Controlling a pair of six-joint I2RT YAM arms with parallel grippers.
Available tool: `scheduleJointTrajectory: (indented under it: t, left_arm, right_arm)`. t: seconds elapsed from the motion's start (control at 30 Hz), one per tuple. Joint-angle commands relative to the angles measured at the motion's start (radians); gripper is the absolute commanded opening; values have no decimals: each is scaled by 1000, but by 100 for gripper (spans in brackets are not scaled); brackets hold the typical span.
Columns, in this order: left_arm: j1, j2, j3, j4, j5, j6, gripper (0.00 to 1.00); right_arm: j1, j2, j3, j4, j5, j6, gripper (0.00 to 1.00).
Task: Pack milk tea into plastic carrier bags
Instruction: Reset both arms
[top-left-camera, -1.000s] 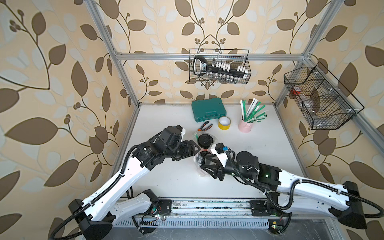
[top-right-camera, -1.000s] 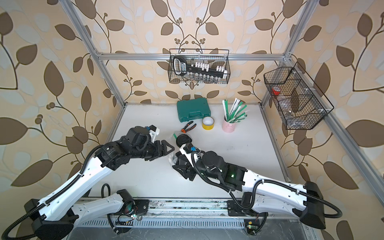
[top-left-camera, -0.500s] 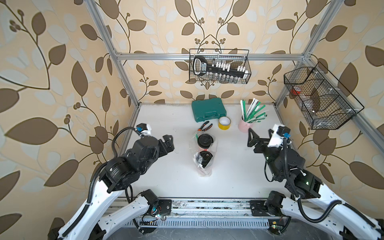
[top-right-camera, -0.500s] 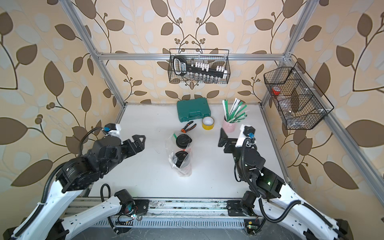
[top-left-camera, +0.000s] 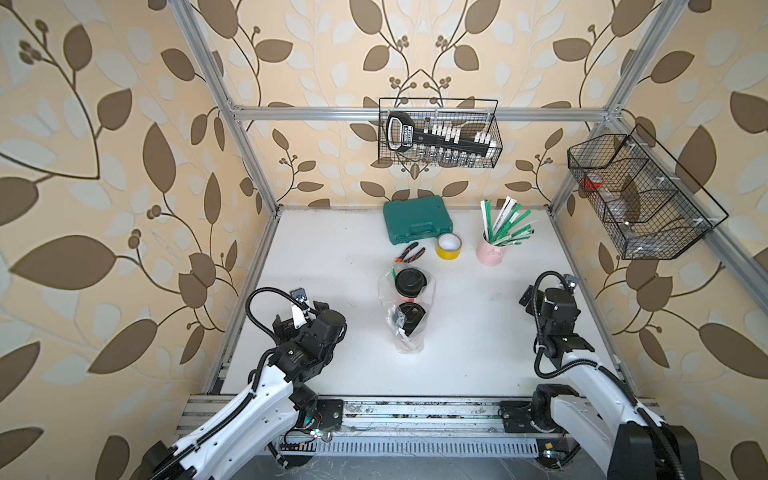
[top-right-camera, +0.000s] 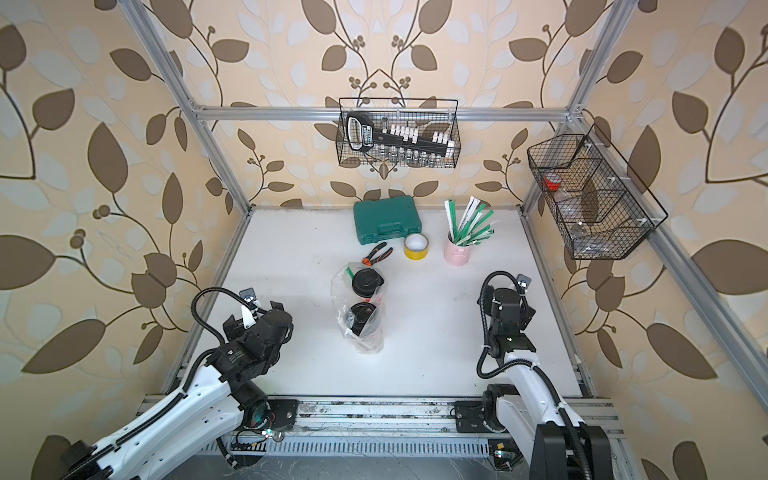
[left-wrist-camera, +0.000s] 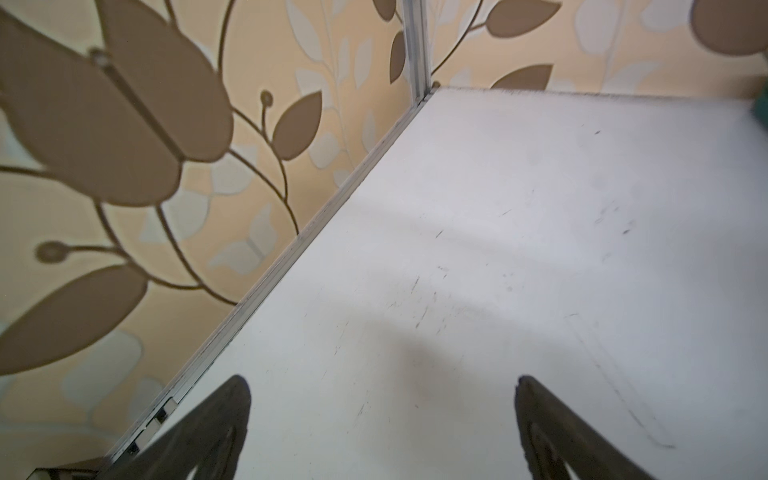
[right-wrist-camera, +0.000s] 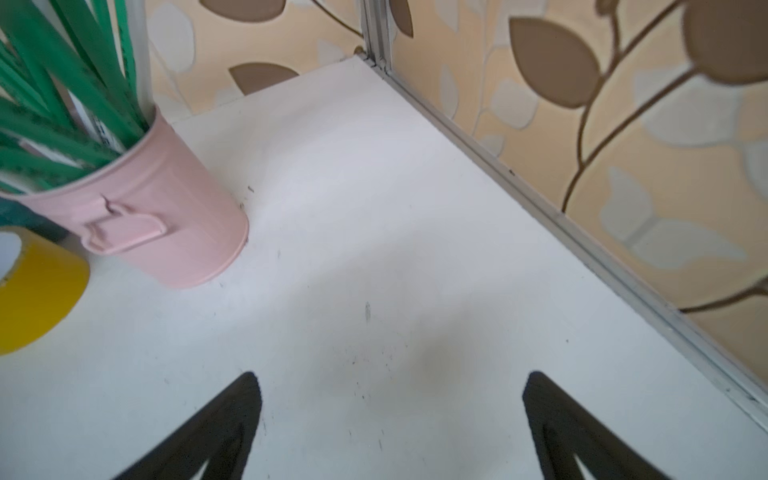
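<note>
Leaf-patterned wallpaper closes in a white bench (top-left-camera: 332, 257) framed by aluminium rails. Near the middle of the bench, in both top views, the two red milk tea cups with black domed lids stand upright, one behind the other: the far cup (top-left-camera: 410, 282) and the near cup (top-left-camera: 409, 314), just beside each other. A clear, crinkly plastic bag (top-left-camera: 409, 347) surrounds both cups. Its film rises around their walls and bunches beside the near lid. How the handle loops lie cannot be made out.

Behind the bag, orange-handled pliers (top-left-camera: 409, 252) lie flat. Beside them are a yellow tape roll (top-left-camera: 449, 246) and a pink cup of green-and-white straws (top-left-camera: 491, 251). A green case (top-left-camera: 417, 222) sits close to the back wall. One wire basket (top-left-camera: 438, 133) hangs on the back rail and holds a socket set. A second basket (top-left-camera: 640, 195) hangs on the robot's right side.

The left hand (left-wrist-camera: 381, 380) hovers over bare bench near the left edge rail, its fingers spread wide with nothing between them. The right hand (right-wrist-camera: 391, 374) hovers near the right edge rail, equally wide apart and empty, with the pink cup and tape roll ahead of it. Both hands are well apart from the bag.
</note>
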Motion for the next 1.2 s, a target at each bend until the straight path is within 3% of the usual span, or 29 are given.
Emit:
scheduleJointTrajectory:
  t: [0.0,0.1,0.27,0.33,0.37,0.43,0.47,0.53,0.6,0.67,0.73,0.8,1.17]
  left_arm:
    - [135,110,-52,393,131,152,99]
    - [238,250,-10,508,359,251,99]
    - [277,540,109,670,391,361,99]
    - [329,589,111,779,536,395,99]
    - [351,593,103,817,587,390,99]
    - [398,594,77,889,654,368,99]
    - [408,592,67,910,675,369,99]
    - [420,653,-40,1170,741,398,99]
    - [437,818,-62,1401,729,422,99]
    - [437,743,44,1064,814,407,99]
    - [439,801,68,1107,814,427,99]
    - [442,773,76,1042,826,414,99]
    - [442,787,79,1056,823,418,99]
  right_arm:
    - [-2,73,-76,396,-48,-43,100]
    - [4,175,-85,545,-97,-87,99]
    - [81,396,-142,998,-133,-260,100]
    - [88,586,-133,1188,-203,-305,100]
    - [107,601,-128,1223,-186,-326,99]
    - [102,518,-89,997,-184,-295,100]
    - [89,551,-86,1040,-188,-290,100]
    - [83,552,-33,945,-132,-257,100]
    - [66,553,-34,937,-148,-244,100]
    - [65,544,-31,916,-149,-238,100]
    - [62,547,-32,925,-150,-240,100]
    - [63,545,-31,921,-150,-240,99]
    - [67,554,-21,908,-167,-251,100]
